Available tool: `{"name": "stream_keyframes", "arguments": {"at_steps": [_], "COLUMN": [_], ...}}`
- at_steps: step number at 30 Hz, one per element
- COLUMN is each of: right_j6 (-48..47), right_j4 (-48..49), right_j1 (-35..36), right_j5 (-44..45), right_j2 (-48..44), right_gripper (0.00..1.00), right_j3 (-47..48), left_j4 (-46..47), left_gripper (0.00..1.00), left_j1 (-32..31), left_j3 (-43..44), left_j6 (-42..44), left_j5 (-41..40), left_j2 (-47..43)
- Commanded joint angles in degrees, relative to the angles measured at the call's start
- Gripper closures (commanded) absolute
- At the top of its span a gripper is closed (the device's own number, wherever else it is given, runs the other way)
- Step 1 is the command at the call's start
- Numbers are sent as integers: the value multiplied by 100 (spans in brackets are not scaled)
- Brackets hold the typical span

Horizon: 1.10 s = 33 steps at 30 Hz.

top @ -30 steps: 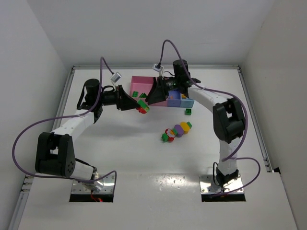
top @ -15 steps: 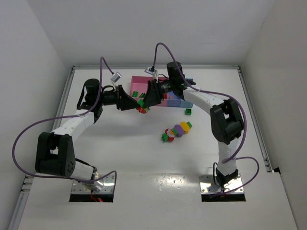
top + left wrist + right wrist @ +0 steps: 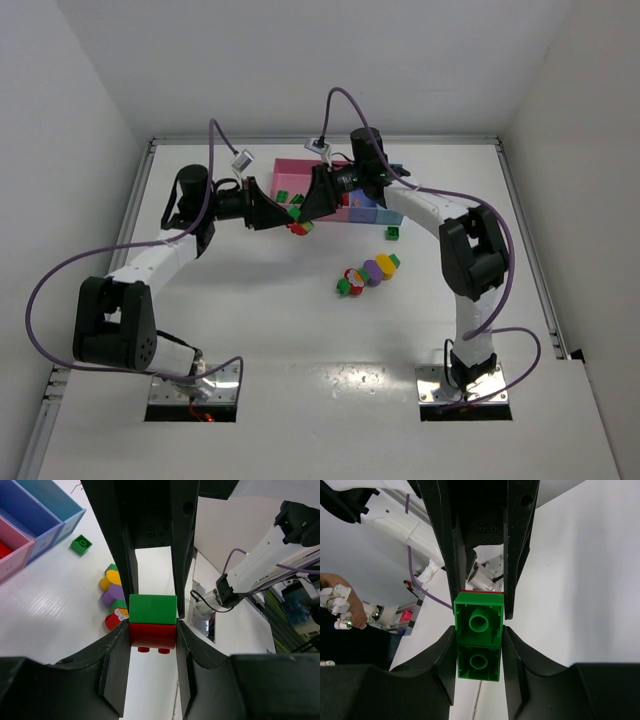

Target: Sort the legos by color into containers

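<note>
Left wrist: left gripper [image 3: 152, 636] pinches red brick [image 3: 152, 634]; right gripper [image 3: 478, 641] pinches green brick [image 3: 152, 609]. Likely splitting them beside pink bin [image 3: 292, 170].

Nothing can be read in any view. The green-and-red stack [image 3: 152, 622] between the jaws has plain faces. The white tags [image 3: 241, 160] on the arm cables and the faint marks on the end walls of the bins [image 3: 46, 536] are too small to read.

walls [image 3: 300, 60]: bare, white | table [image 3: 250, 310]: white top | light: even, glare along near edge
</note>
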Motion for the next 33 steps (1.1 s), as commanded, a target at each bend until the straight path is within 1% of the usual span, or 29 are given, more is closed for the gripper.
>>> {"name": "stream_keyframes", "arguments": {"at_steps": [1, 8, 12, 14, 15, 17, 18, 19, 21, 22, 24, 25, 26, 29, 30, 33], "right_j6": [-85, -85, -85, -85, -85, -85, -85, -85, -85, -85, -138, -138, -199, -199, -199, -331], "right_j4": [213, 160, 160, 160, 160, 160, 160, 160, 160, 160, 90, 38, -24, -77, -77, -217], "right_j1": [-308, -598, -712, -773, -774, -826, -826, -905, -1037, -1142, -1256, -1379, -1441, -1686, -1740, -1968], "right_j5": [-147, -147, -147, -147, -95, -94, -25, 28, 90, 142, 143, 195, 248, 310, 310, 371], "right_j2": [-169, -274, -274, -327, -327, -449, -450, -589, -704, -766, -942, -1003, -1064, -1293, -1355, -1583], "right_gripper": [99, 100, 100, 100, 100, 100, 100, 100, 100, 100, 100, 100, 100, 100, 100, 100], "right_j3": [23, -91, -143, -144, -196, -197, -258, -345, -504, -565, -714, -820, -873, -1057, -1110, -1268], "left_j4": [123, 70, -61, -228, -455, -510, -867, -1019, -1308, -1310, -1310, -1310, -1310, -1197, -1144, -1090], "left_gripper": [88, 88, 88, 88, 88, 88, 88, 88, 88, 88, 88, 88, 88, 88, 88, 88], "left_j1": [63, 116, 116, 116, 185, 248, 248, 248, 143, 20, -147, -348, -428, -771, -859, -1175], "left_j3": [-120, -173, -173, -173, -173, -111, -7, 203, 406, 599, 784, 1046, 1206, 1812, 1953, 2454], "left_j6": [187, 187, 371, 494, 695, 766, 1045, 1170, 1451, 1522, 1636, 1637, 1689, 1576, 1575, 1637], "left_j5": [145, 84, 84, -65, -196, -828, -1118, -1599, -2216, -2750, -3088, -3368, -3440, -3564, -3625, -3783], "left_j2": [-264, -317, -317, -317, -369, -369, -369, -369, -317, -238, -71, 51, 392, 956, 1314, 1817]}}
